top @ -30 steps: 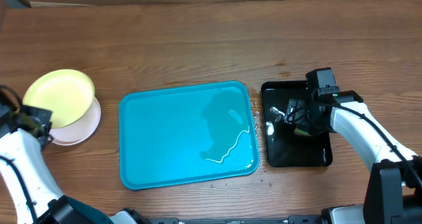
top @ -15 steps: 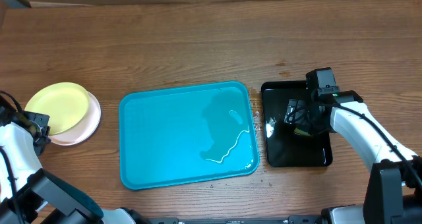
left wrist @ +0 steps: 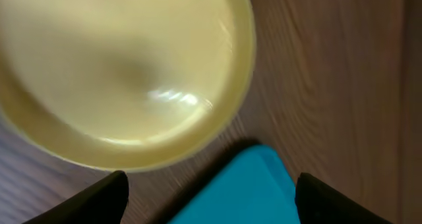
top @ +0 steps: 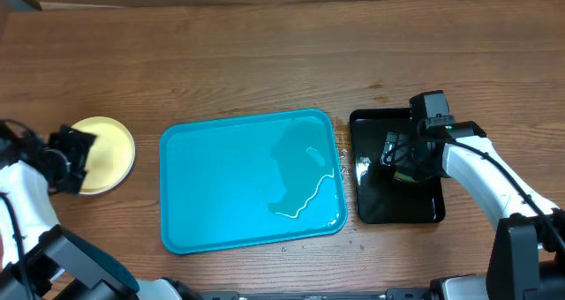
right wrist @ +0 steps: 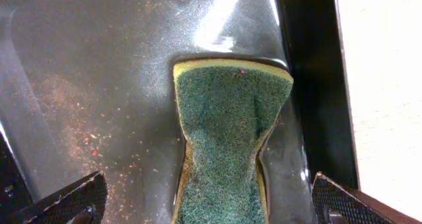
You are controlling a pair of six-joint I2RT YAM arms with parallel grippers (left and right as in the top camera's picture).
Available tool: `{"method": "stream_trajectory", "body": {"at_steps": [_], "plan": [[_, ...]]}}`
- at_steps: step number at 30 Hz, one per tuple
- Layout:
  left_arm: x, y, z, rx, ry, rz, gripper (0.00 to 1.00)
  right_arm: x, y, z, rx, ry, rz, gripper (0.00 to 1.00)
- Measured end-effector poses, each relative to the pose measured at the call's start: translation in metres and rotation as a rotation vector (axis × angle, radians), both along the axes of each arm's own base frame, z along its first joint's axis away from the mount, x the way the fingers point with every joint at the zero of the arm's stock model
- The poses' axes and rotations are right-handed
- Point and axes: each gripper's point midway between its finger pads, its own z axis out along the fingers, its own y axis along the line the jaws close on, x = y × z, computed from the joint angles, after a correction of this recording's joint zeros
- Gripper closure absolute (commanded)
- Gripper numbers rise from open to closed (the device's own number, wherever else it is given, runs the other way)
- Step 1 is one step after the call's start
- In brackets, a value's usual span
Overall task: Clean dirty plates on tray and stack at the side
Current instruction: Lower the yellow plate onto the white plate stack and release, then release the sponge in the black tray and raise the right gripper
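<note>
A pale yellow-green plate (top: 108,152) lies flat at the table's left side, left of the turquoise tray (top: 229,185). A pale rim shows under its near edge. My left gripper (top: 81,154) hovers over the plate's left part. In the left wrist view the plate (left wrist: 119,72) fills the top and a corner of the tray (left wrist: 247,191) lies below it. The left gripper (left wrist: 211,204) is open and holds nothing. My right gripper (top: 395,157) hangs over the black tray (top: 424,213). The right gripper (right wrist: 211,207) is open, and a green sponge (right wrist: 227,132) lies between its fingers without touching them.
The turquoise tray holds no plates, only a thin puddle of water (top: 305,198) at its right half. The black tray's wet floor (right wrist: 99,105) is speckled with crumbs. Bare wooden table (top: 265,62) runs along the far side.
My left gripper has opened and let go of the yellow-green plate, which went from tilted to lying flat on the stack. The gripper has shifted right over the plate. The right arm has stayed still.
</note>
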Motion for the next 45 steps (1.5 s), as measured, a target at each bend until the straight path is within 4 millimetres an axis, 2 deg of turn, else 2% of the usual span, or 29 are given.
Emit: {"method": "stream_trajectory", "body": {"at_steps": [3, 4, 9, 11, 12, 15, 25, 45], "plan": [[0.013, -0.043, 0.002, -0.060, -0.020, -0.154, 0.19, 0.000, 0.000, 0.000, 0.000, 0.000, 0.000, 0.00], [0.016, -0.056, 0.002, -0.070, -0.019, -0.200, 0.22, 0.000, 0.000, 0.000, 0.000, 0.001, 0.000, 0.00], [0.031, -0.132, 0.001, -0.067, -0.001, -0.470, 0.21, 0.000, 0.000, 0.000, 0.000, 0.000, -0.001, 0.00], [0.034, -0.156, -0.001, -0.041, 0.010, -0.558, 0.16, 0.000, 0.000, 0.000, 0.000, 0.000, 0.000, 0.00], [0.036, -0.167, -0.002, -0.024, 0.015, -0.597, 0.03, 0.000, 0.000, 0.000, 0.000, 0.000, 0.000, 0.00], [0.039, -0.187, -0.005, 0.029, 0.032, -0.672, 0.00, 0.000, 0.000, 0.000, 0.000, 0.001, 0.000, 0.00], [0.038, -0.223, -0.009, 0.101, 0.057, -0.793, 0.00, 0.000, 0.000, 0.000, 0.000, 0.000, 0.000, 0.00], [0.038, -0.221, -0.010, 0.109, 0.062, -0.791, 0.00, 0.000, 0.000, 0.000, 0.000, 0.000, -0.001, 0.00]]}}
